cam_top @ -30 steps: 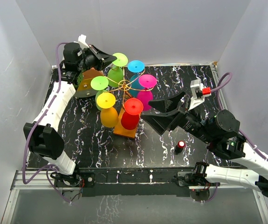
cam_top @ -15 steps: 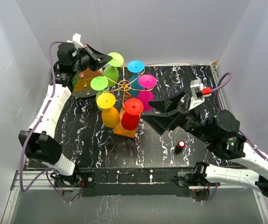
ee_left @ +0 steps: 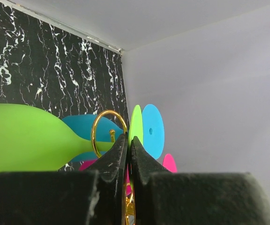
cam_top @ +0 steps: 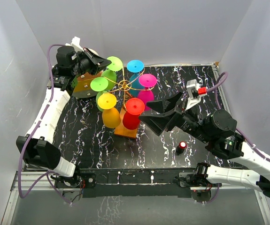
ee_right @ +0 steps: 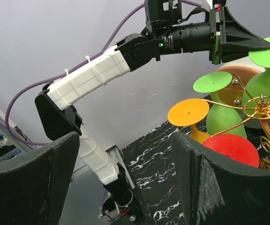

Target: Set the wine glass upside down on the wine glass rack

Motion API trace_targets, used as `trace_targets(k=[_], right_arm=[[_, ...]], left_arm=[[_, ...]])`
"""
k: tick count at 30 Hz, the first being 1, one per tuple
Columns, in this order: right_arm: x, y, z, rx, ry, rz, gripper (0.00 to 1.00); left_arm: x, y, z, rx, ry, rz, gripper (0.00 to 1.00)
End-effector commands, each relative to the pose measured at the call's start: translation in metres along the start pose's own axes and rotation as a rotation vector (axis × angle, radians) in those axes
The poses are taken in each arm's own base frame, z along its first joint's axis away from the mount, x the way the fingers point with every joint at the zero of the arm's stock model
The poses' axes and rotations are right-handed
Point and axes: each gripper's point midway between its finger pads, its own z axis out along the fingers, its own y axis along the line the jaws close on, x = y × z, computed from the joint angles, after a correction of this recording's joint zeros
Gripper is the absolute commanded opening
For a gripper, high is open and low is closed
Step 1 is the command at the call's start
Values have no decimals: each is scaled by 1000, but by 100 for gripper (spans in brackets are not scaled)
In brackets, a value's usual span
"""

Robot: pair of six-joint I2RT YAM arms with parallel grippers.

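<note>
— Room at the edges, how is it judged?

— Bare marble of the black, white-veined table (cam_top: 92, 140) is seen between the rack and the near and left edges. The right gripper (cam_top: 146, 114) is held unclenched right of the middle. A small black red-capped bottle (cam_top: 181, 147) is set toward the near edge.

— What is carried by the thin gold wire rack (cam_top: 124, 85)?

— Five upturned coloured glasses (cam_top: 134, 107) are hung. Toward the far left corner, the matte lime-green wine glass (cam_top: 110, 75) is held foot-up, stem at a gold loop (ee_left: 109, 111). Its disc foot is pinched by the clenched left gripper (cam_top: 107, 61), beside an orange drum-shaped box (cam_top: 85, 84).
</note>
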Motion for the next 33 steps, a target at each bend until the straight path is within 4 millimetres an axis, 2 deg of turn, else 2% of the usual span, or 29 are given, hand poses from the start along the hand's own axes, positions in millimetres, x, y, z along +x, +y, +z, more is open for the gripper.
trace_targets(k=[1,6,10,16,23,27,29,31,33], right_arm=[[-24,12,0,-40,-76,1,78],[-24,11,2,-37,-76,0,78],[-26,10,1,-27,-84,-2,77],[-27,8,1,-20,-87,-4,77],[-28,6,0,-8,-90,-15,78],[-27,-2,0,33,-92,-16,76],[-28,-8,0,76,-77,-19,76],[-30,-16,-2,134,-64,-21,76],[-28,-27,-7,198,-47,-24,76]], left_arm=[[-5,-18,-12,42,-4,48,1],[-8,-7,-13,-8,-30,44,4],[-9,5,-15,-65,-53,58,10],[-7,10,-15,-81,-46,70,16],[-11,9,-20,-107,-55,103,39],[-16,7,-24,-126,-66,138,65],[-21,6,-26,-141,-84,165,75],[-27,7,-29,-165,-104,198,97],[-34,10,-34,-203,-126,232,99]])
